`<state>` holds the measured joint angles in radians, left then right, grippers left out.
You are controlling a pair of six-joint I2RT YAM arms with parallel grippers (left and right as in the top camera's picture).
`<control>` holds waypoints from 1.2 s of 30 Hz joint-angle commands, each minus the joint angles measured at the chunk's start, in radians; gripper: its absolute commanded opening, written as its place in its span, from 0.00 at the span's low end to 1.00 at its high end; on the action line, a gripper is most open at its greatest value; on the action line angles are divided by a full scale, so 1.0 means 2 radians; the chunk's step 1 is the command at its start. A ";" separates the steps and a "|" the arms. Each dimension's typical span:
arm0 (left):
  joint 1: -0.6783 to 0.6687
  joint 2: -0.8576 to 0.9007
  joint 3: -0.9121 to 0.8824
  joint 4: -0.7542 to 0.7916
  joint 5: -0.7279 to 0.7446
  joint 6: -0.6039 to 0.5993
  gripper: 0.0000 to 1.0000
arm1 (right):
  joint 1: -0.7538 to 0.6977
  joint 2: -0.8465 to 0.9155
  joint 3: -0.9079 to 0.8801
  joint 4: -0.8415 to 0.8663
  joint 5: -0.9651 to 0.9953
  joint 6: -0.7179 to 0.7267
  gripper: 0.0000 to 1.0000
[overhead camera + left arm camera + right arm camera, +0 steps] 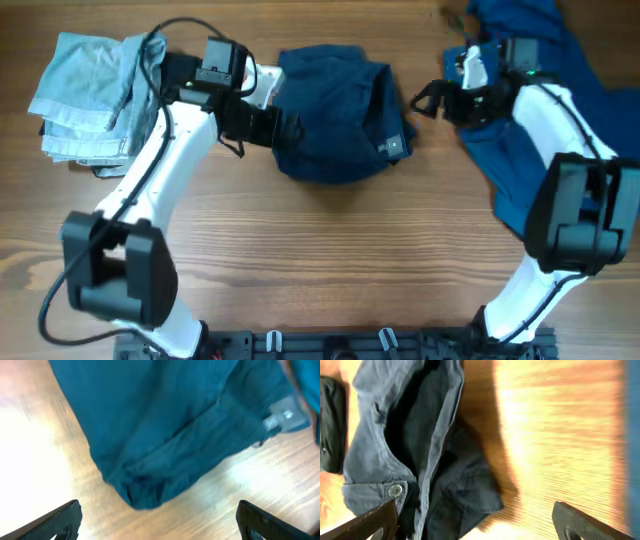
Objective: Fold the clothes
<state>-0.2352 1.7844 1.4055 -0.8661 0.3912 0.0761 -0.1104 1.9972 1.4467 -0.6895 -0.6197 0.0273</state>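
Observation:
A folded dark navy garment [340, 115] lies at the middle back of the table, with a grey label near its right edge. My left gripper [290, 130] is open and empty at its left edge; the left wrist view shows the navy cloth [165, 425] just beyond the open fingers [160, 522]. My right gripper [425, 100] is open and empty to the right of that garment; the right wrist view shows its waistband and button [396, 491] by the left finger. A second navy garment [560, 110] lies spread under the right arm. A folded pale blue denim piece [90, 95] sits at the far left.
A black piece [331, 425] shows at the left edge of the right wrist view. The wooden table [330, 260] shows bare wood in front of the garments. The arm bases stand along the front edge.

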 commanded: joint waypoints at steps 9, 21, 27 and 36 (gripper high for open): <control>-0.073 0.103 0.000 -0.022 -0.080 0.010 0.59 | -0.004 0.003 0.027 -0.006 -0.020 -0.013 0.99; -0.046 0.191 0.000 0.155 -0.376 -0.109 0.62 | -0.004 0.003 0.027 -0.001 -0.020 -0.013 1.00; 0.019 0.191 0.001 0.421 -0.384 -0.106 0.88 | -0.003 0.003 0.027 -0.003 -0.020 -0.012 0.99; -0.020 0.102 0.011 0.377 -0.336 0.087 1.00 | -0.047 0.003 0.039 0.019 -0.020 0.014 0.99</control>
<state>-0.1730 2.1166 1.4128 -0.0879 -0.3237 0.0406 -0.1581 1.9972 1.4857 -0.6579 -0.6376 0.0303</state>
